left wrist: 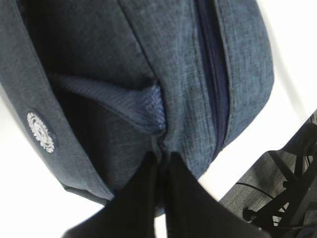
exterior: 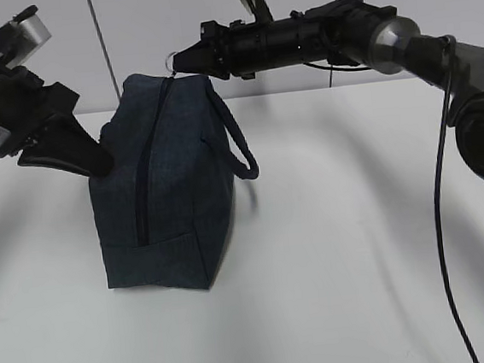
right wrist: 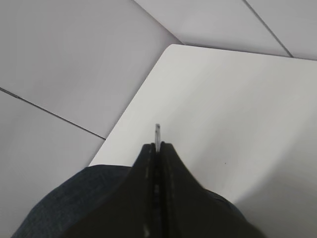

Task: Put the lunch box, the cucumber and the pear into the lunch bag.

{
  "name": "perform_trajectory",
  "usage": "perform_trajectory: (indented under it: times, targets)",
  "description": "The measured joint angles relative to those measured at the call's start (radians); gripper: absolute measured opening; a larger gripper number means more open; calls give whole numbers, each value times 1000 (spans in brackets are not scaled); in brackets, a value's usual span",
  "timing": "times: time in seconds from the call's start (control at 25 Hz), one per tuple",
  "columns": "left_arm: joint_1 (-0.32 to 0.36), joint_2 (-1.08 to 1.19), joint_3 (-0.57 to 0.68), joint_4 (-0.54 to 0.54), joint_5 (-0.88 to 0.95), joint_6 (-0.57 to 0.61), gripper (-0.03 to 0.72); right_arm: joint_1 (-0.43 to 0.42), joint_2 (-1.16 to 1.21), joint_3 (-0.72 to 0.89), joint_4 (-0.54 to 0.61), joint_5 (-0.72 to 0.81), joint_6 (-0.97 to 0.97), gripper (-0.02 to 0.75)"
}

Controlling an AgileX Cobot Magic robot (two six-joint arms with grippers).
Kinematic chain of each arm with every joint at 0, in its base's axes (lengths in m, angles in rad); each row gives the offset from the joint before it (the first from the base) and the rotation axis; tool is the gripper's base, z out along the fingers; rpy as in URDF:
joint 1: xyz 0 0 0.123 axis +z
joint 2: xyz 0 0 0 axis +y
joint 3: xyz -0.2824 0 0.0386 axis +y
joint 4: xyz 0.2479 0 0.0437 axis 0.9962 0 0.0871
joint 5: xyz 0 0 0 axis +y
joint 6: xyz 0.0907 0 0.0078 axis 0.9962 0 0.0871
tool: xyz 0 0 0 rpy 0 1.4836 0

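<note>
The dark navy lunch bag [exterior: 165, 189] stands upright on the white table, and its zipper [exterior: 147, 152] looks closed along the side facing me. At the bag's left end, my left gripper [exterior: 103, 165] is shut, pinching a fold of the fabric [left wrist: 161, 141]. My right gripper [exterior: 181, 60] reaches in from the right at the bag's top and is shut on the metal ring pull [exterior: 173, 58], whose edge sticks out past the fingertips [right wrist: 157, 131]. The lunch box, cucumber and pear are out of view.
A loop handle [exterior: 243, 147] hangs off the bag's right side. A round white logo [left wrist: 40, 132] shows on the bag. The right arm's black cable [exterior: 441, 214] hangs down at the right. The table's far corner [right wrist: 173, 47] meets a grey tiled wall.
</note>
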Motion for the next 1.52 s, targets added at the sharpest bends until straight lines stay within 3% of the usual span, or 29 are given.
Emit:
perform_trajectory:
  times: [0.44,0.52,0.72,0.84,0.96,1.24,1.52]
  targets:
    - [1,0,0,-14,0,-42,29,0,12,-28,-4,-18,30,-16]
    - [4,0,0,-16,13,-69,98,0,12,-32,-8,-22,30,-16]
    - [15,-16,-25,-16,65,-116,440,-2,12,-32,-31,-39,30,-16]
    - [15,-55,-64,-11,89,-133,505,-2,12,-32,-31,-41,30,-16]
    - [15,-93,-120,-8,38,-143,519,-2,12,-32,-31,-41,30,-16]
    - [16,-76,-156,-22,-274,-160,502,-2,12,-32,-35,-56,30,-16]
    - [16,109,-220,-91,-323,-149,457,-2,12,-32,-35,-66,30,-16]
